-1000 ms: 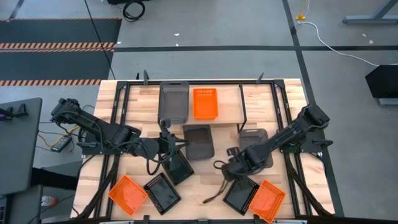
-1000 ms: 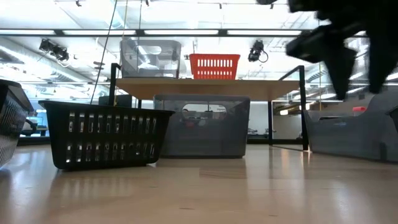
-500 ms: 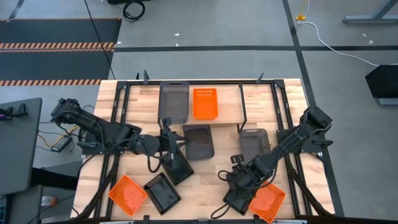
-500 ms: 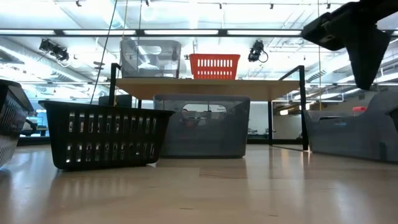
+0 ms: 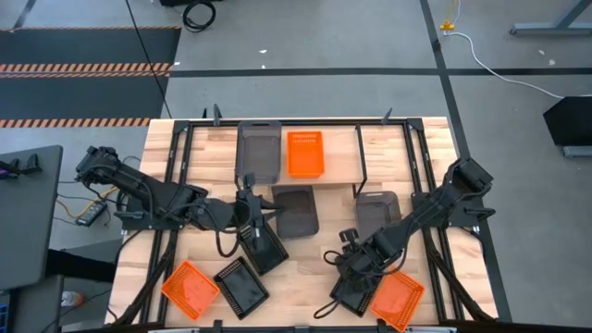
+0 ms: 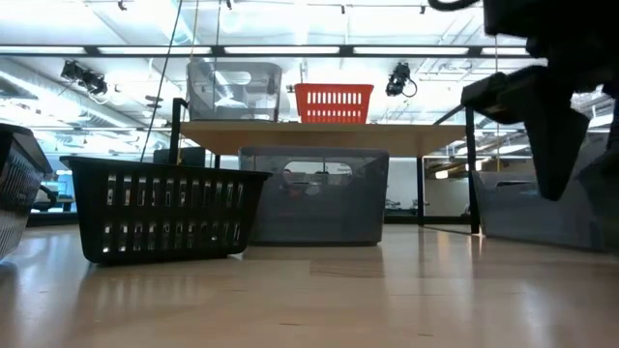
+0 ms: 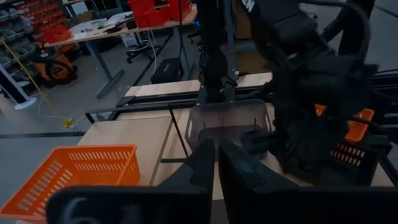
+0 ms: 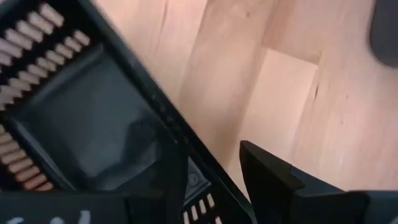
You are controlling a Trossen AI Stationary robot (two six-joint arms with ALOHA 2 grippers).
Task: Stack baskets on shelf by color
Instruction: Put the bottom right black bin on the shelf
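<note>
Baskets lie around the shelf (image 5: 370,148), which carries one grey basket (image 5: 258,151) and one orange basket (image 5: 304,153). Left of and in front of the shelf, the left gripper (image 5: 251,225) is shut and empty, high above the baskets. In front of the shelf's right end, the right gripper (image 5: 354,274) straddles the wall of a black mesh basket (image 8: 93,143), fingers (image 8: 273,174) half apart.

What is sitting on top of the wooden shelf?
On the light wooden shelf sit a solid grey plastic basket and an orange mesh basket, side by side. Neither holds another basket nested inside.
</note>
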